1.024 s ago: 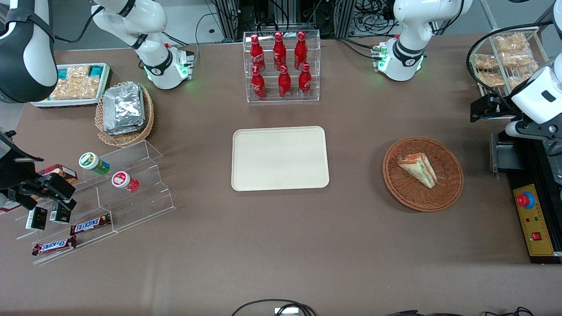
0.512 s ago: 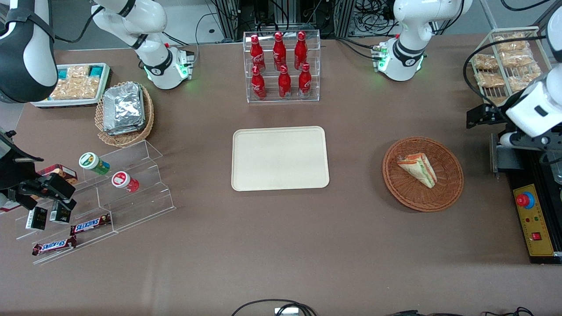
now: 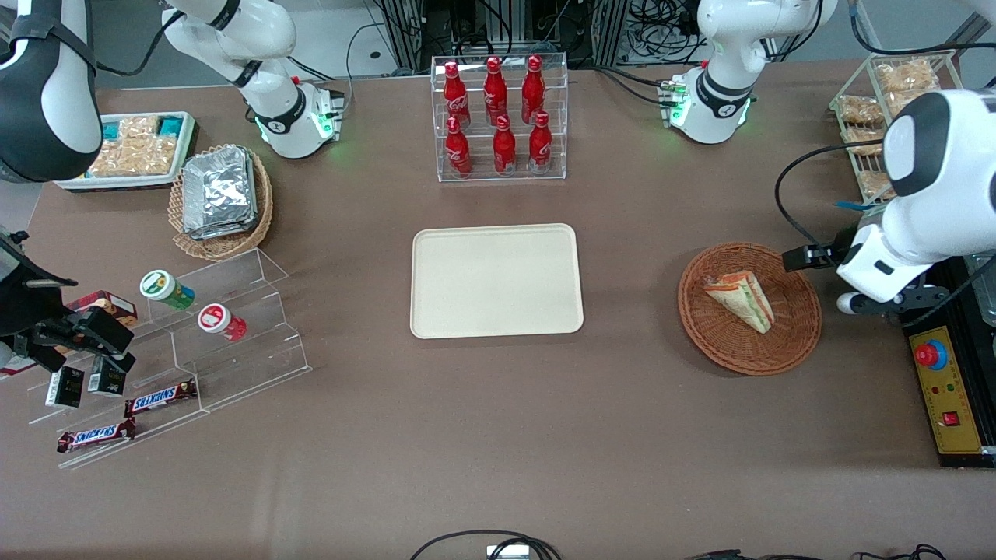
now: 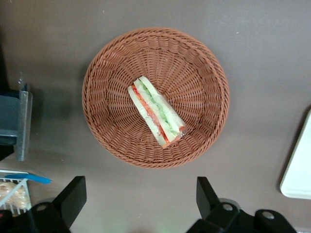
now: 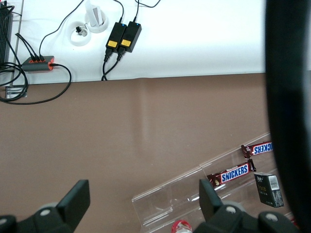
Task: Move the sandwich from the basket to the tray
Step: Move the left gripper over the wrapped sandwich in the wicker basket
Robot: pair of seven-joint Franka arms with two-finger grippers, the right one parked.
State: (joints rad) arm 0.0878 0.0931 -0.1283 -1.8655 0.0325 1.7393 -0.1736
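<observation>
The sandwich point(image 3: 741, 299) point(image 4: 156, 112), a wrapped white-bread wedge with red and green filling, lies in the round reddish-brown basket point(image 3: 700, 327) point(image 4: 97, 97). The cream tray point(image 3: 496, 280) point(image 4: 299, 165) lies flat mid-table with nothing on it. My left gripper point(image 3: 871, 292) point(image 4: 140, 196) hovers above the table just outside the basket's rim, on the side toward the working arm's end. Its fingers point(image 4: 73, 194) stand wide apart with only bare table between them, so it is open and holds nothing.
A clear rack of red bottles point(image 3: 499, 117) stands farther from the front camera than the tray. A wire rack of snack bags point(image 3: 887, 101) and a control box with a red button point(image 3: 945, 389) sit near the working arm. A foil-pack basket point(image 3: 222, 198) and an acrylic stand point(image 3: 194, 342) lie toward the parked arm's end.
The left arm has swung in from the table's end toward the basket and nearer the front camera. The sandwich, basket and tray have not moved.
</observation>
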